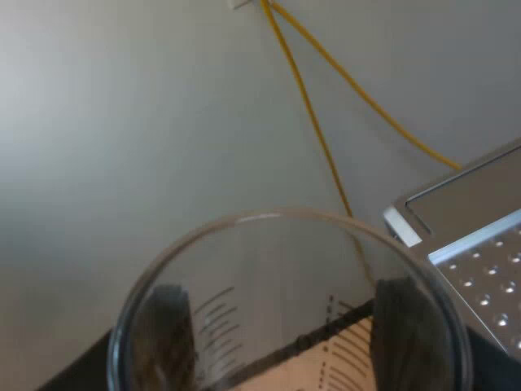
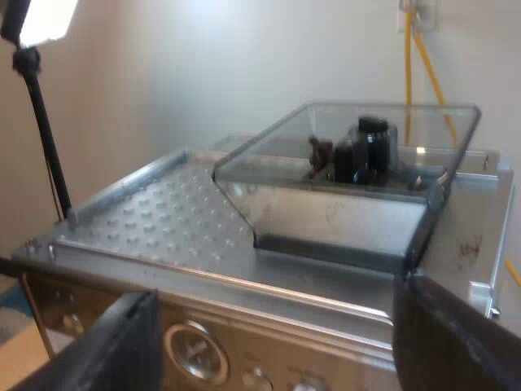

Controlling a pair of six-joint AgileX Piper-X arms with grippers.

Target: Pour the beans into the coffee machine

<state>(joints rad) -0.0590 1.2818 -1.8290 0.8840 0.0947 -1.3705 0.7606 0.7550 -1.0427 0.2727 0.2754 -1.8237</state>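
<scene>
My left gripper (image 1: 285,342) is shut on a clear measuring glass (image 1: 269,269) with printed scale lines. Its dark fingers (image 1: 167,334) press the wall from both sides and show through the glass. I look down over the glass's round rim, and I cannot tell what is inside it. A corner of the espresso machine (image 1: 480,244), with its dimpled metal top, lies close beside the glass. My right gripper (image 2: 277,350) is open with nothing between its fingers, level with the espresso machine's (image 2: 155,220) front edge. The clear bean hopper (image 2: 350,187) stands on the machine's top with its mouth uncovered.
Two yellow cords (image 1: 326,98) run down the pale wall behind the machine. A black light stand (image 2: 41,122) rises beside the machine. A round gauge (image 2: 195,350) sits on the machine's front panel below the dimpled top.
</scene>
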